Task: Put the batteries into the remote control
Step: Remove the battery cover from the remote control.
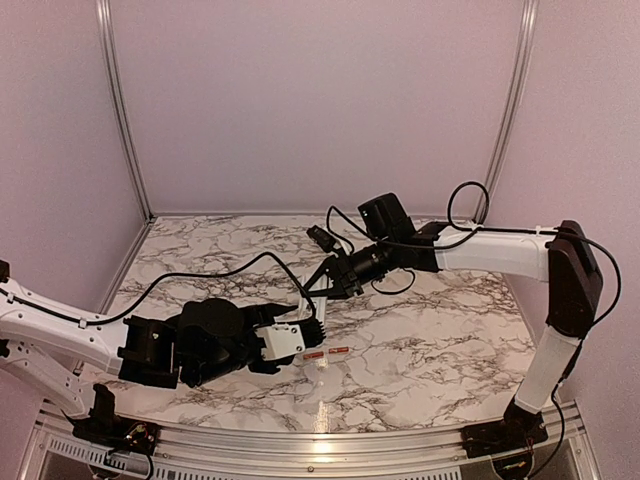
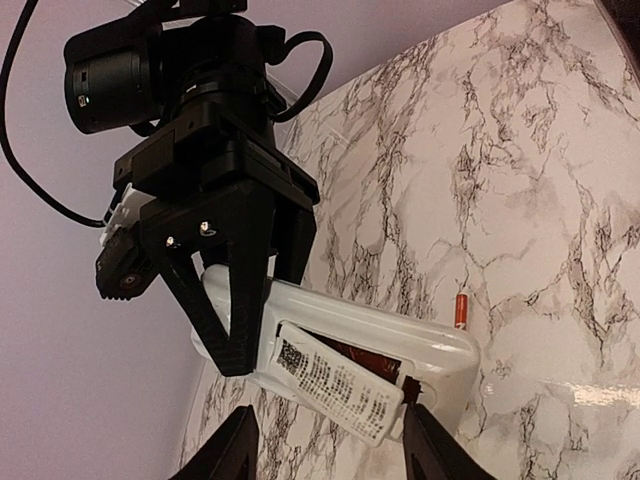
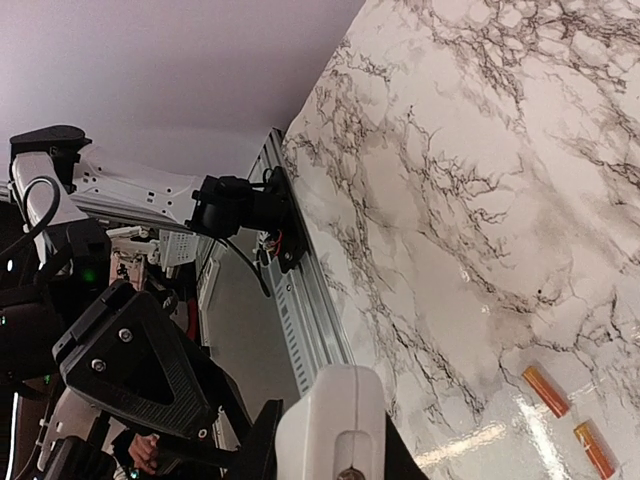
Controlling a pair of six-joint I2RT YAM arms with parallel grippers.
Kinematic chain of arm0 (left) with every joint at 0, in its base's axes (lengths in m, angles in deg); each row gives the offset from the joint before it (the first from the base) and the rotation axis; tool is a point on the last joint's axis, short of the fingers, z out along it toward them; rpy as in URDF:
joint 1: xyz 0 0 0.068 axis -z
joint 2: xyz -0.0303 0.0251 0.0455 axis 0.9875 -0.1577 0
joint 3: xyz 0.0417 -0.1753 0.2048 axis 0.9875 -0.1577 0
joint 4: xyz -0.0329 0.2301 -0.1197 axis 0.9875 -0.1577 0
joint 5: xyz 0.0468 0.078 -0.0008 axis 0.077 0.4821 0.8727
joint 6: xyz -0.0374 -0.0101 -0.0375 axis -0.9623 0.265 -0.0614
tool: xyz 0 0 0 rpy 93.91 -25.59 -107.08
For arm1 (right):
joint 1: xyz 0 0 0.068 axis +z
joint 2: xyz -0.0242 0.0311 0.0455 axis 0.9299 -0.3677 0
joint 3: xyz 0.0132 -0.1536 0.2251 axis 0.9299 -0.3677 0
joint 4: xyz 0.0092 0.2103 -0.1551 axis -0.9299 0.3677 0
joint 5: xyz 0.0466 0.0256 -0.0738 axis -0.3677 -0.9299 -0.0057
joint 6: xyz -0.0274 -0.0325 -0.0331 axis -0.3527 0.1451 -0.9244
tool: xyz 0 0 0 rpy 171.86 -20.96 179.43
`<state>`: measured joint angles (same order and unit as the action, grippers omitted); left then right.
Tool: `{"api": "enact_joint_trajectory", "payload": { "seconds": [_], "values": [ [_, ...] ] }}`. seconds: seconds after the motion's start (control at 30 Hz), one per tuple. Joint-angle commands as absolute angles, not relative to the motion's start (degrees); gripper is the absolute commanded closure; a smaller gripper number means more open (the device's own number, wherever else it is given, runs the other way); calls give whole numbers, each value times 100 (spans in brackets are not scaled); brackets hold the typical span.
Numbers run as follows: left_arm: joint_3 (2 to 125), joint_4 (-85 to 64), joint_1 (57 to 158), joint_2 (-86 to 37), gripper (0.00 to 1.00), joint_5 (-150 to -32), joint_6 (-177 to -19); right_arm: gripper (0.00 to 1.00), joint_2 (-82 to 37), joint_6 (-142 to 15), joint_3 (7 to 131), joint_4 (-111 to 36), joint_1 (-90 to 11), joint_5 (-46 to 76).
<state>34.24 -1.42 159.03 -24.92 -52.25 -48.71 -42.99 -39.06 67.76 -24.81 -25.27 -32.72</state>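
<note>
The white remote control (image 2: 400,335) hangs above the table with its back to the left wrist camera. Its labelled battery cover (image 2: 335,385) stands ajar over the dark recess. My right gripper (image 1: 325,290) is shut on the remote's far end (image 3: 335,420). My left gripper (image 2: 330,445) is open, its two fingertips (image 2: 235,450) on either side of the cover's lower end and apart from it. Two orange-red batteries (image 1: 313,355) (image 1: 340,350) lie end to end on the marble table (image 1: 430,330) just right of the left gripper (image 1: 303,338). They show as well in the right wrist view (image 3: 545,390) (image 3: 595,448).
The metal rail (image 1: 320,445) runs along the table's near edge, with both arm bases on it. Pale walls and corner posts (image 1: 125,110) close in the back and sides. Black cables (image 1: 220,270) loop above the table between the arms.
</note>
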Motion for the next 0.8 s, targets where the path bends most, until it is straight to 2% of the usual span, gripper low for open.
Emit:
{"api": "enact_joint_trajectory", "payload": {
  "seconds": [0.0,0.33,0.6,0.77],
  "values": [
    [3390,26,15821,-2564,48,-5043,-4916,100,-4171,-3454,6640,-2936,-2545,-3621],
    [3361,-36,15791,-2543,44,-5068,-4953,100,-4165,-3026,6329,-3435,-2675,-3691],
    [3344,-91,15786,-2491,36,-5243,-5002,100,-4109,-2326,5931,-4422,-2731,-3794],
    [3347,-119,15789,-2542,34,-5350,-5029,100,-4115,-1771,5747,-5117,-2749,-3906]
  ]
}}
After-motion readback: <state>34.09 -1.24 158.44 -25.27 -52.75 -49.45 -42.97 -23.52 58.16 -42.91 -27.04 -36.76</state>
